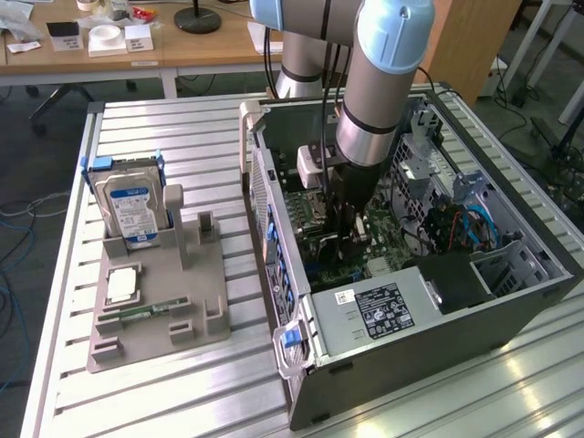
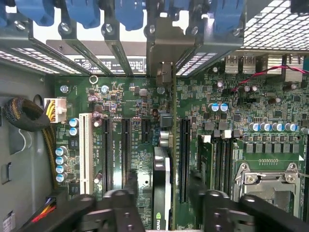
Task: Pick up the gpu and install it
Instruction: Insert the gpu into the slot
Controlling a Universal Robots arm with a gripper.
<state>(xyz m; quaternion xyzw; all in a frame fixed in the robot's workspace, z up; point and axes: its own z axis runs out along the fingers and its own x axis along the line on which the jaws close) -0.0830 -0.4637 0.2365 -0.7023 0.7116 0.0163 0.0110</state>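
The gpu stands on edge in the middle of the motherboard, its black face seen from above. It runs up to its silver end bracket at the case's rear slot openings. My gripper straddles the card. One black finger is on one side and the other finger on the opposite side, with board showing between each finger and the card, so the gripper is open. In the exterior view the gripper reaches down inside the open computer case.
On the exterior view's left a grey holder carries a silver hard drive, a processor chip and a memory stick. Inside the case are the power supply, cables, a white slot and the processor socket.
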